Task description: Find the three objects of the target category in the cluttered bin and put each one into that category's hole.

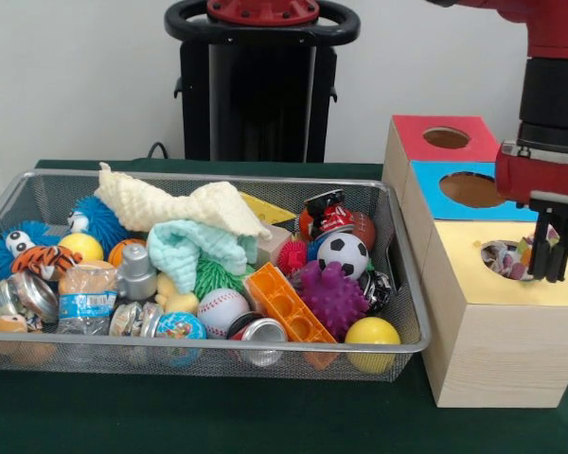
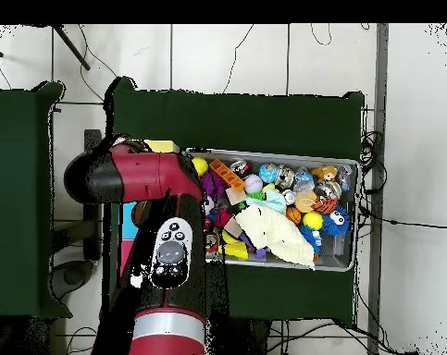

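My gripper hangs low over the round hole of the yellow-topped wooden box, at the hole's right rim. A crinkly multicoloured wrapper lies in that hole, reaching up against the gripper. Whether the gripper grips it does not show. The wire mesh bin on the left is packed with toys: a soccer ball, a purple spiky ball, a baseball, a yellow ball, an orange brick, cans and cloths. In the overhead view the arm covers the gripper.
Behind the yellow box stand a blue-topped box and a red-topped box, each with a round hole. A cream cloth and a mint cloth cover part of the bin's contents. Green cloth covers the table.
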Robot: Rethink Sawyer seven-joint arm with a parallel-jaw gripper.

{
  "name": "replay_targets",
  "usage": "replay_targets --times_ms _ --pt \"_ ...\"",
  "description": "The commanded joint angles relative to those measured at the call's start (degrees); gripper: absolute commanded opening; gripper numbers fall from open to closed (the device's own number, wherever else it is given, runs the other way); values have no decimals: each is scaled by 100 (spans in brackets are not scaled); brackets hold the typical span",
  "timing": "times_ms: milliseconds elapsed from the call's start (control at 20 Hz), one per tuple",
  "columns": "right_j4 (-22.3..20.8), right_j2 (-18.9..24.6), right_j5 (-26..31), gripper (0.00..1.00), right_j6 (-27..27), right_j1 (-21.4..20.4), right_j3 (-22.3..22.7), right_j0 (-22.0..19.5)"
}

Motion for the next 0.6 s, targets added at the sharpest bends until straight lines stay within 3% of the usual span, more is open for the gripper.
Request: replay_targets --times_ms 50,350,600 --pt "-289 585 52 0 -93 277 543 -331" --pt "-354 800 237 0 -342 358 504 -571" --pt "-363 795 361 0 -127 362 595 -408"
